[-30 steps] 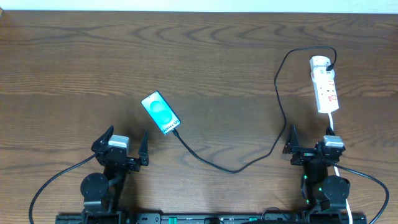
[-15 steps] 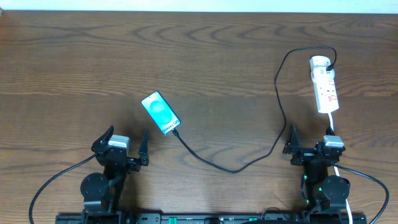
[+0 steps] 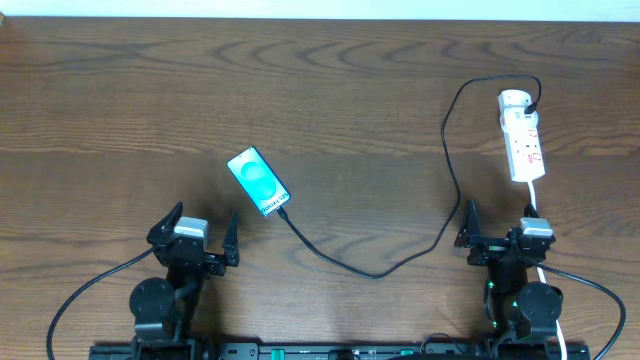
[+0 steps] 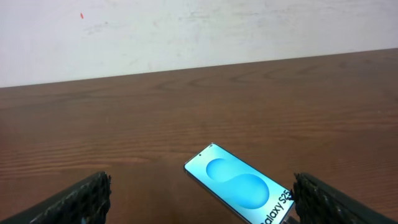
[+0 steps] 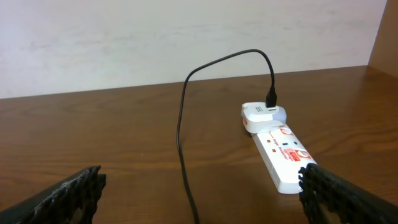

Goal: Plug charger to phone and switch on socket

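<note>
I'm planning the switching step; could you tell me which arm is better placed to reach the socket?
Right: the right gripper sits open just in front of the socket, while the left gripper is far off by the phone.

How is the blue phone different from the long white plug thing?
The phone is bright blue; the socket is white with red marks. The phone is shorter and lies slanted on the left half of the table; the socket is longer and lies nearly straight on the right half. Both lie flat on the wood, and the thin black charger cable reaches each of them.
</note>
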